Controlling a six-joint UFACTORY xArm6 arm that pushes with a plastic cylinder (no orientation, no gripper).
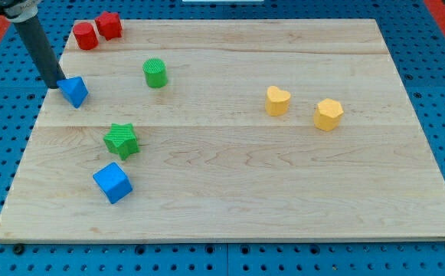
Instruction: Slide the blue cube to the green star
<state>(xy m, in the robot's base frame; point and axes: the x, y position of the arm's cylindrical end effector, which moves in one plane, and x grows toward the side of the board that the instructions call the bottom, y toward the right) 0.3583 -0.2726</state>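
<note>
The blue cube (pixel 112 182) lies near the board's lower left, just below and slightly left of the green star (pixel 121 140), with a small gap between them. My tip (pixel 57 84) is at the upper left, touching the left side of a second blue block, a wedge-like shape (pixel 74 91). The tip is well above the star and the cube.
A green cylinder (pixel 155 73) stands above and right of the star. Two red blocks (pixel 85 36) (pixel 109 25) sit at the top left corner. A yellow heart (pixel 277 100) and a yellow hexagonal block (pixel 328 114) lie at the right. The wooden board (pixel 283 192) rests on a blue pegboard.
</note>
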